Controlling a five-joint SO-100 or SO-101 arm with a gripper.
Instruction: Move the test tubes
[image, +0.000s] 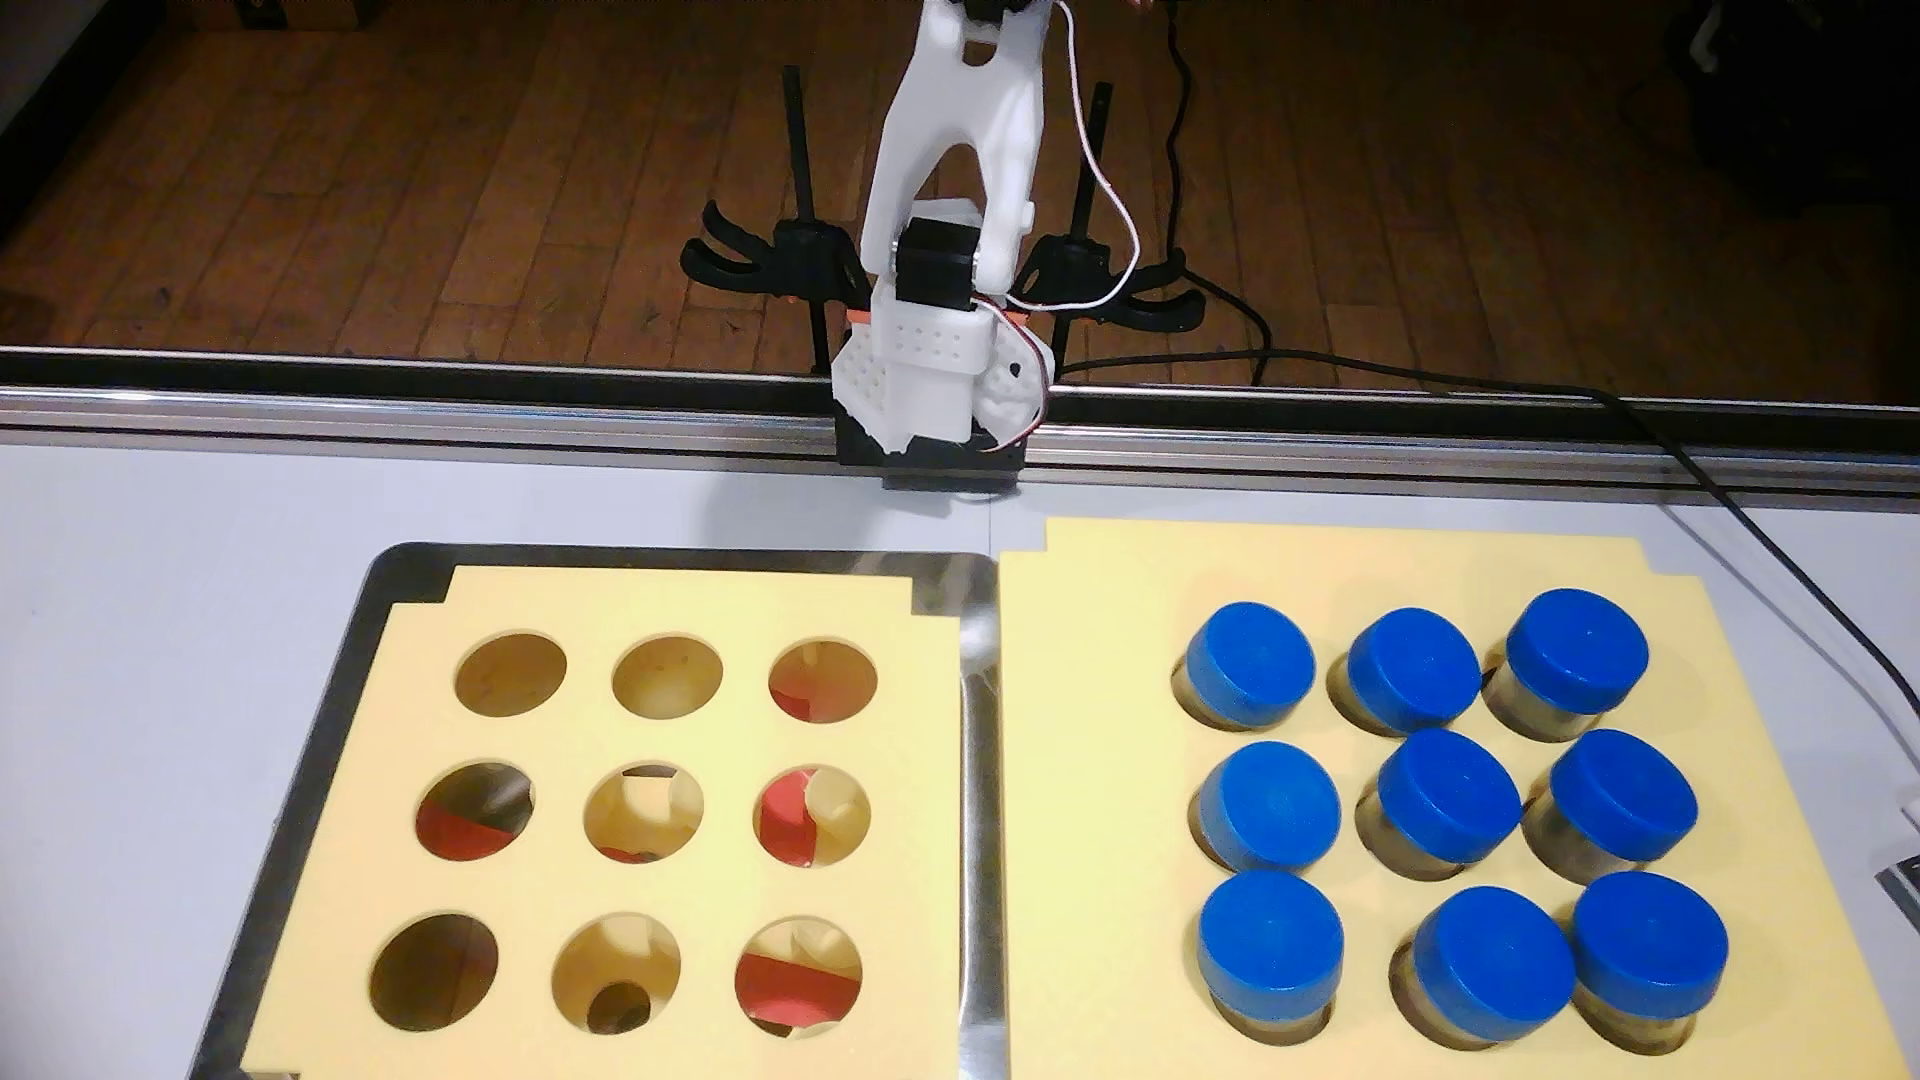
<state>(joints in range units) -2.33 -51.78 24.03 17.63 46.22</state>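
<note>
Several test tubes (1449, 794) with wide blue caps stand in a three-by-three grid in the right yellow foam rack (1101, 789). All their caps show; only short clear bodies peek out under them. The left yellow rack (925, 789) lies in a metal tray and its round holes hold no tubes. Of the white arm (956, 145) only the base and lower link show at the table's far edge; the link rises out of the top of the fixed view. The gripper is out of view.
The metal tray (982, 789) edge runs between the two racks. Black clamps (769, 254) and cables sit behind the arm base at the table's aluminium rail (416, 410). A black cable (1766, 540) crosses the table at the right.
</note>
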